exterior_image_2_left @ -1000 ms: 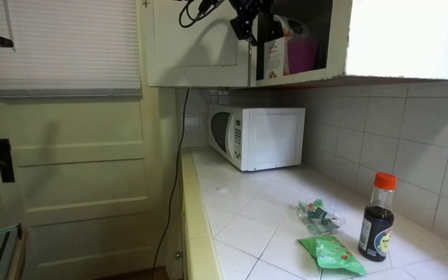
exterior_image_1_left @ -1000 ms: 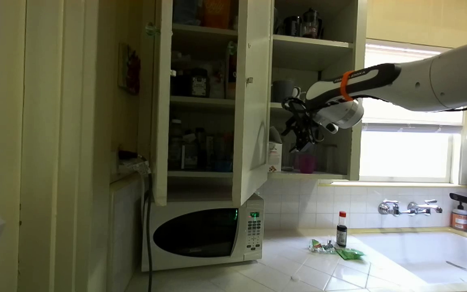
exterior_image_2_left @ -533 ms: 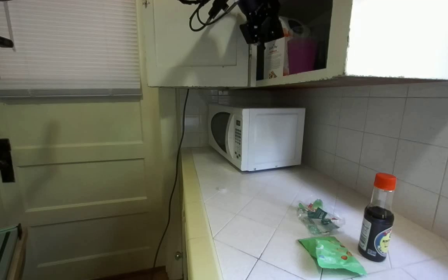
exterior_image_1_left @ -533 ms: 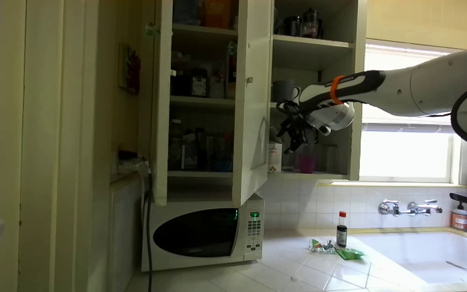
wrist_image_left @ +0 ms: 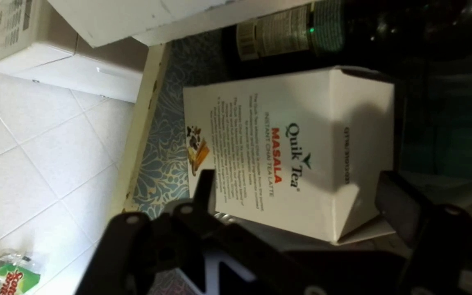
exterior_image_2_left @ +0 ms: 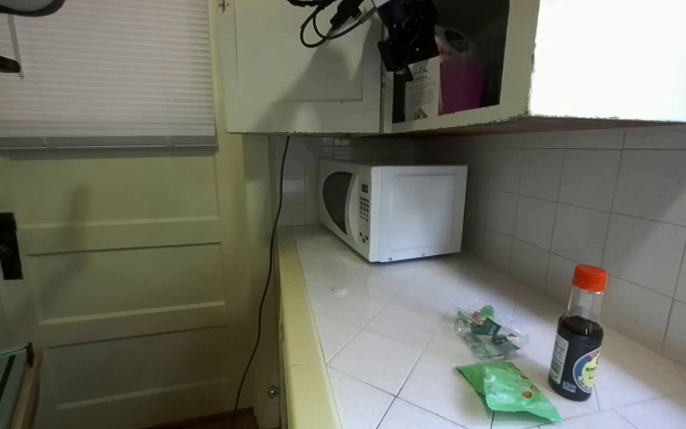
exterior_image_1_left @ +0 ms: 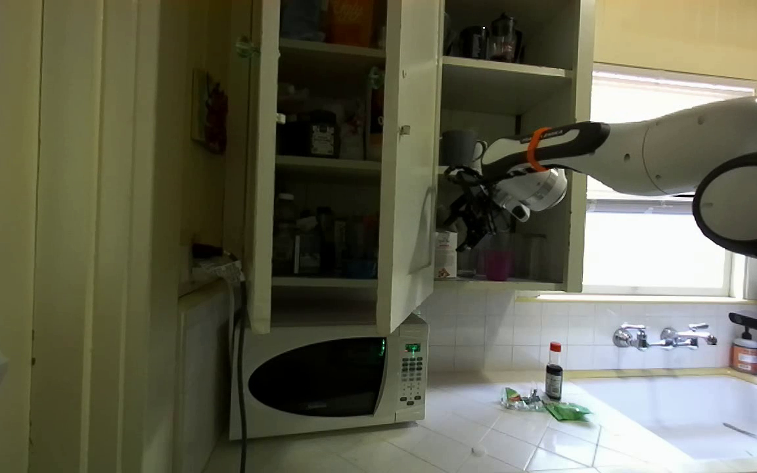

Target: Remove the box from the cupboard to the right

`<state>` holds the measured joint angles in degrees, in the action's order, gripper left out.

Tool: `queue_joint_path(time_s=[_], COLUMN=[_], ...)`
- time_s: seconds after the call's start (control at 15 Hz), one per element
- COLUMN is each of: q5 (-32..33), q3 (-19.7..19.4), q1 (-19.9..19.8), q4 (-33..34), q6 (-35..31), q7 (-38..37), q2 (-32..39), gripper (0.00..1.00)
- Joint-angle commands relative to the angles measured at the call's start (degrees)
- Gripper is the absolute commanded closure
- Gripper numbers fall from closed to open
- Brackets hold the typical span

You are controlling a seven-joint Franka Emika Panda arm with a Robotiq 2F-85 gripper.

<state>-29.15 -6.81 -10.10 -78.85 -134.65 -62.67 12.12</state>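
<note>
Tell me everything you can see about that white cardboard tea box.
The white cardboard tea box stands upright on the blue floral shelf liner at the bottom of the white panelled cupboard. Its face reads "Quik Tea" in dark letters and "MASALA" in red, above fine text and a spice picture. A creased panel with a stamped code slopes at the top, which seems open. The black two-fingered gripper is open close to it; any contact is unclear.
</note>
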Motion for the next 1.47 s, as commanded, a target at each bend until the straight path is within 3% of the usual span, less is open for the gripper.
queue_joint_path(time_s=[0.0,0.33,0.8,0.87,1.0,1.4], q5=[-1.48,1.26,2.79,3.13,4.15,5.53], q3=[0.31,-0.31,-1.28,-1.41,-1.68,-1.59], q1=[-1.19,-1.34,-1.20,-1.20,-1.03,-1.02], q4=[5.56,9.93,13.74,14.22,15.08,18.13], q6=[4.98,13.16,16.41,17.35,18.21,18.80], q7=[1.01,-2.31,-3.56,-3.98,-4.23,-3.79], q2=[3.31,5.89,7.98,8.18,8.63,9.82], gripper=[0.00,0.00,0.00,0.25,0.32,0.79])
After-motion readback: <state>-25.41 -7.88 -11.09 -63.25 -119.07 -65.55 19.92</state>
